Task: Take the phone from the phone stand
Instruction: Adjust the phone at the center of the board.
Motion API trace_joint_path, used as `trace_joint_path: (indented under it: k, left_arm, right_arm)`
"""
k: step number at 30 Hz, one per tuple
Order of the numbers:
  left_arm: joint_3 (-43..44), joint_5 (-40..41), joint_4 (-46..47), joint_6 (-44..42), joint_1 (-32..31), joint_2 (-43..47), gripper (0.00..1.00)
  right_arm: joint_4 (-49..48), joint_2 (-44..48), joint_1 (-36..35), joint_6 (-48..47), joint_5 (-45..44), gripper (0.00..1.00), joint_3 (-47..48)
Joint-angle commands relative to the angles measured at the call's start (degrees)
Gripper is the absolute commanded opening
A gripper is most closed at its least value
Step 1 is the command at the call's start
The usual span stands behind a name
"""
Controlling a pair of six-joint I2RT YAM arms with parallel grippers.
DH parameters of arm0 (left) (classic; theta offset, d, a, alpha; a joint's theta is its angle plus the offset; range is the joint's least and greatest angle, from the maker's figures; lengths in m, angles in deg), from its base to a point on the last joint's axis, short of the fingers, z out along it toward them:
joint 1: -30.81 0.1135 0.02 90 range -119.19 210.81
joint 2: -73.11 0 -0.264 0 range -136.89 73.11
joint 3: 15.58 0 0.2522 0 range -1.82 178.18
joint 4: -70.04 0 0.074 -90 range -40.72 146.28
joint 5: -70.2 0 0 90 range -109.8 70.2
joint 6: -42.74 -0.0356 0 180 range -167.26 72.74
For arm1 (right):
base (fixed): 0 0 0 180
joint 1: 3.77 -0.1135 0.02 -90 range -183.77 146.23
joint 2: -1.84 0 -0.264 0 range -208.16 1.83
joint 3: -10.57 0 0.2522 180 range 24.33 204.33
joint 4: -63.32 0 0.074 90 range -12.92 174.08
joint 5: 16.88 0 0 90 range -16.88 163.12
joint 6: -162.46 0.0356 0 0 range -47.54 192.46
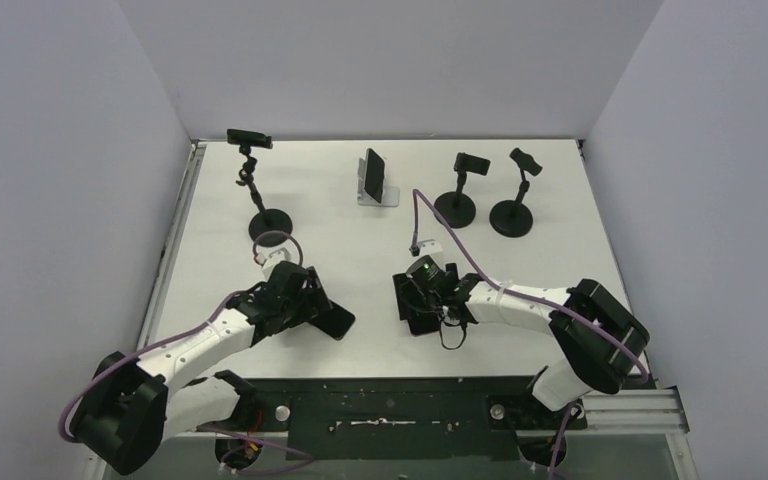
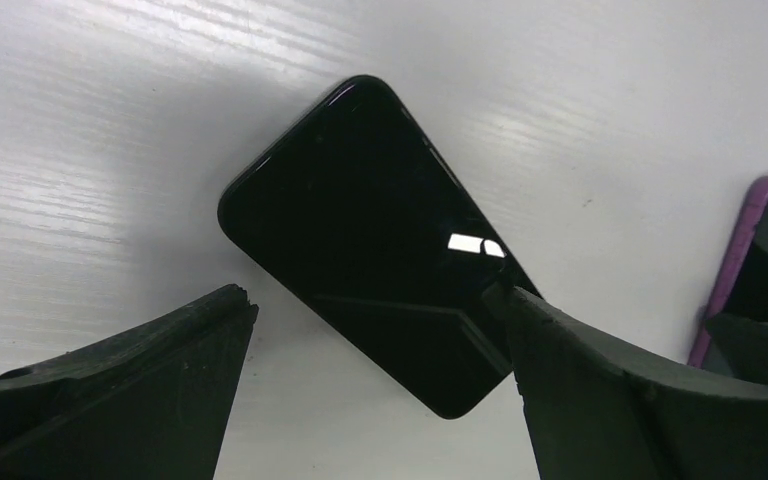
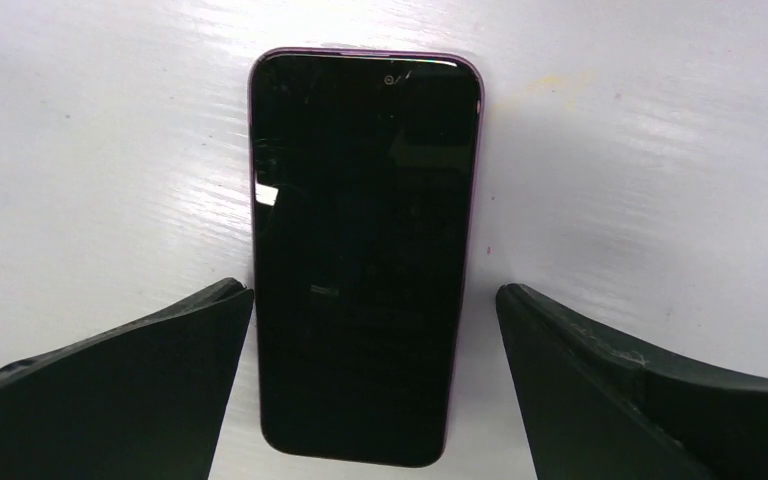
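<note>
Black phone (image 2: 360, 250) lay flat on the desk (image 1: 360, 260) between wide-open, empty left jaws, purple-edged phone (image 3: 360, 260) between equally open, empty right jaws

Black phone (image 2: 360, 240) glossy, glass-fronted; white table (image 2: 90, 130) smooth with faint sheen; left tool (image 2: 372, 298) matt plastic

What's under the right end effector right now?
A purple-edged phone lies flat, screen up, on the white table, between the open fingers of the right end effector. The table directly beneath the phone is covered.
</note>
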Motion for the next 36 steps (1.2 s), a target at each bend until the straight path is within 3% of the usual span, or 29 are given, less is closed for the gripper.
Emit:
trace_joint_path:
  k: [1, 8, 17, 20, 26, 36]
  left_arm:
    - [1.7, -2.8, 2.1, -2.1, 0.4, -4.1, 0.96]
    - [8.1, 0.4, -2.2, -1.6, -0.1, -11.8, 0.97]
    - [21.3, 12.3, -19.7, 11.3, -5.7, -26.9, 0.97]
    - [27.0, 13.7, -24.2, 12.1, -8.3, -33.6, 0.97]
    - [32.0, 14.4, -24.0, 6.3, -11.4, -40.1, 0.91]
    - [26.6, 10.4, -12.5, -15.8, -11.5, -33.9, 0.76]
  right_arm:
    - [-2.9, -0.7, 0.2, 1.0, -1.4, 1.0, -0.8]
    - [-3.6, -1.9, 0.3, 0.5, -1.5, 0.97, -1.8]
    - [-4.1, -1.0, 0.3, 0.0, -1.1, 0.97, -2.7]
    - [-4.2, -0.4, 0.3, -0.6, -1.2, 0.97, -3.1]
    - [-5.1, 0.4, 0.5, -1.5, 0.0, 0.92, -4.6]
    - [-8.2, -0.7, -0.3, -1.2, 1.8, 0.76, -4.2]
